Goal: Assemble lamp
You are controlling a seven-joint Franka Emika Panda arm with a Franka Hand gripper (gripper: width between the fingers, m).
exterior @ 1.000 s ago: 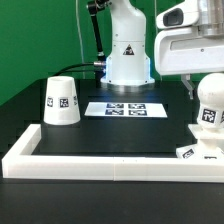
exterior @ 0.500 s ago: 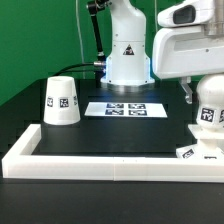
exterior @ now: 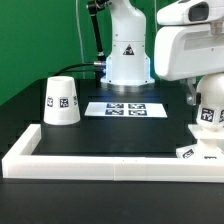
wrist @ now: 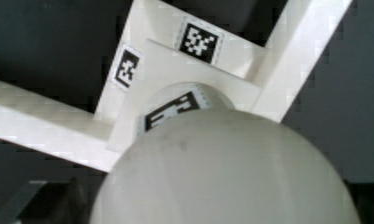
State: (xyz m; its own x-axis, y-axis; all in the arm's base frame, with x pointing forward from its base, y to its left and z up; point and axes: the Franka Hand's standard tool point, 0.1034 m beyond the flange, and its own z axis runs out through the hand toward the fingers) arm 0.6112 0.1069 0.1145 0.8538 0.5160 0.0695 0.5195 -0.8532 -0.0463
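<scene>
Shifting slightly toward exterior view's left: claw (exterior: 205,90), while bulb (exterior: 209,112) is staying put. Claw is hanging spread wide over bulb's top; only one dark finger (exterior: 188,92) is showing in exterior view. Counting one shade (exterior: 62,101), sitting apart on counter (exterior: 100,135); one bulb, one base (exterior: 190,152) beneath it in rail (exterior: 100,162) corner, both being cut by frame edge.
</scene>
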